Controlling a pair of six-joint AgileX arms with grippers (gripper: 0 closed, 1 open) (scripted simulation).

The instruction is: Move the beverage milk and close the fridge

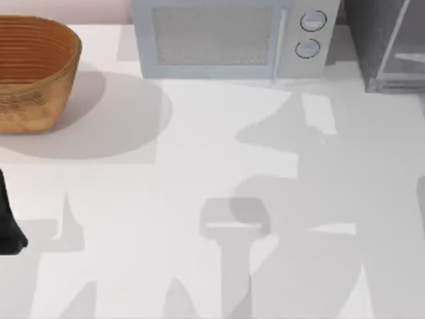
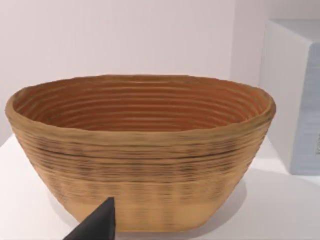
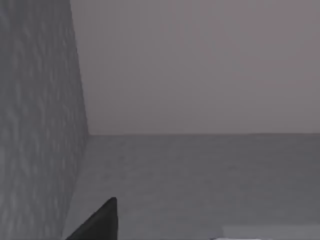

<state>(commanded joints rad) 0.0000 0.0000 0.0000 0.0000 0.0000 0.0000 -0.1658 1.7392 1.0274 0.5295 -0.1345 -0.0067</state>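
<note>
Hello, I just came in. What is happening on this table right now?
Nothing is being held at this moment. The left arm is parked at the table's left edge, and its wrist camera faces the woven basket, which looks empty. The microwave stands at the back, with the fridge in the back right corner. The right wrist view shows a dark grey wall and floor, apparently the fridge's interior, with a dark fingertip of the right gripper at the picture's edge. No milk carton can be made out.

The left arm (image 1: 9, 222) is at the near left edge of the scene. One dark fingertip (image 2: 97, 224) of its gripper is visible.
</note>
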